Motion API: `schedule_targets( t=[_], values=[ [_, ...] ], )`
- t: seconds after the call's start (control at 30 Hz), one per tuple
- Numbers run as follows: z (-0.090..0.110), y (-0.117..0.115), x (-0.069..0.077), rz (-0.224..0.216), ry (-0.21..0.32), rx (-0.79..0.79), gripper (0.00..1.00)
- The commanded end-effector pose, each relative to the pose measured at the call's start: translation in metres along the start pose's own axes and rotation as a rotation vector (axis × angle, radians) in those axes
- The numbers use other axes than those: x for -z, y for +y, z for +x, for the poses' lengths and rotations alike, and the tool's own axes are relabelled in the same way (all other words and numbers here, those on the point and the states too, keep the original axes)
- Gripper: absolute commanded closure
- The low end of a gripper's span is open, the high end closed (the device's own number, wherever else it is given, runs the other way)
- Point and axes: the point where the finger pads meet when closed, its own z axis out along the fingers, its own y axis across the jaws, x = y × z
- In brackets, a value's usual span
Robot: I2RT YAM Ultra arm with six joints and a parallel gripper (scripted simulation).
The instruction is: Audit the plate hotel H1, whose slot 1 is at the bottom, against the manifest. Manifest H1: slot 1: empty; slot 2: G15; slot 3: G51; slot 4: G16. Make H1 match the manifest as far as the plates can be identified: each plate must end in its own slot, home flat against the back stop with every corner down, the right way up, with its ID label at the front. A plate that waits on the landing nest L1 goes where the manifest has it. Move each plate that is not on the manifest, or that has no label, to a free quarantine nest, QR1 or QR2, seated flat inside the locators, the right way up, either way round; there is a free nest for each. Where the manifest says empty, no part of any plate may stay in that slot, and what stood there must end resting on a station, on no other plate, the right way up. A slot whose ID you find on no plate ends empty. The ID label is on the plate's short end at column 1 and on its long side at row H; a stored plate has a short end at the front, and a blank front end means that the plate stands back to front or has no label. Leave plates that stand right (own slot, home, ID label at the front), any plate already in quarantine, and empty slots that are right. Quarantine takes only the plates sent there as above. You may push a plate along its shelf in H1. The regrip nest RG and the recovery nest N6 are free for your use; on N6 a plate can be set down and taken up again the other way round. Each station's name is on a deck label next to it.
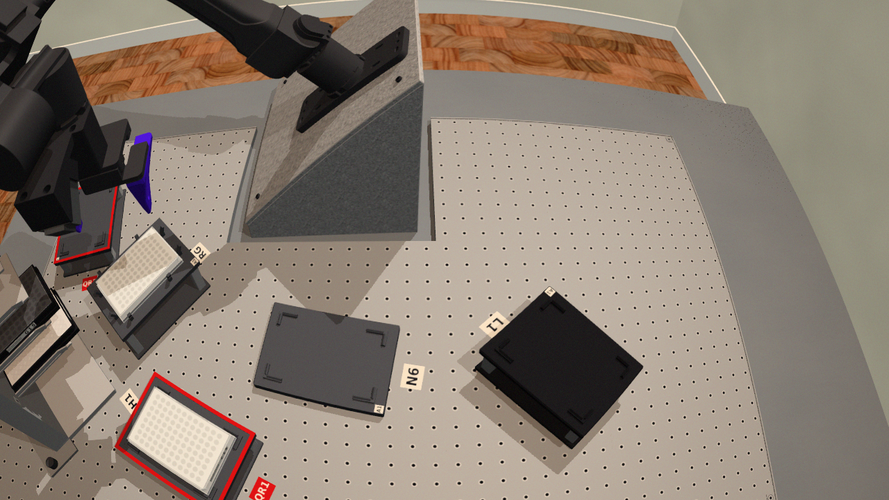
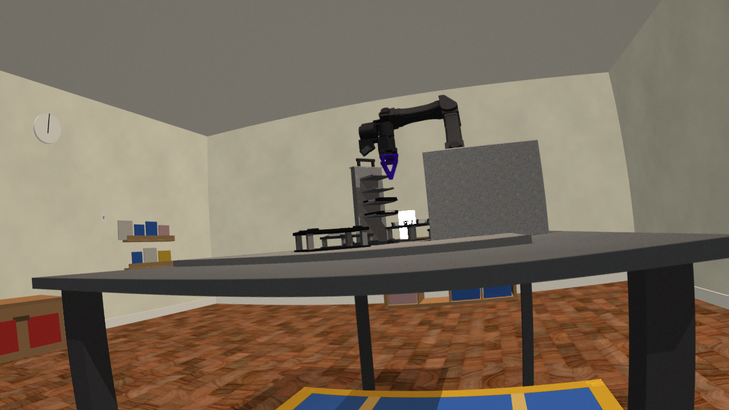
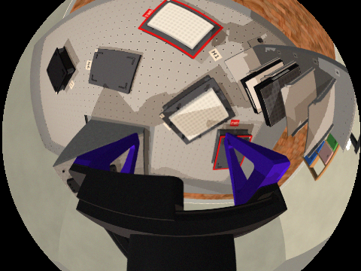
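Note:
My gripper (image 1: 112, 214) (image 2: 390, 168) (image 3: 181, 137) is open and empty, with blue fingers. It hangs high over the empty red-framed quarantine nest QR2 (image 1: 83, 255) (image 3: 216, 156). A white well plate (image 1: 139, 279) (image 3: 198, 116) lies on the regrip nest RG (image 1: 161, 329), just beside QR2. Another white plate (image 1: 177, 435) (image 3: 180, 27) lies flat inside quarantine nest QR1 (image 1: 205, 404). The plate hotel H1 (image 1: 24, 404) (image 2: 369, 204) (image 3: 281, 90) stands at the left edge, with plates on its shelves; I cannot read their labels.
The recovery nest N6 (image 1: 326, 357) (image 3: 116, 69) and the black landing nest L1 (image 1: 559, 363) (image 3: 60, 69) hold no plate. The grey wedge block (image 1: 348, 161) (image 2: 484, 188) that carries the arm's base stands at the back.

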Motion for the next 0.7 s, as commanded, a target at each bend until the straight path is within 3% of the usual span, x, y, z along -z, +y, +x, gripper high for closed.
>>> schedule_targets(
  t=[0.0,0.67],
  values=[
    [0.0,-0.001,0.004,0.003,-0.014,-0.053,0.0],
    [0.048,-0.037,0.003,0.001,-0.014,-0.473,0.0]
  ],
)
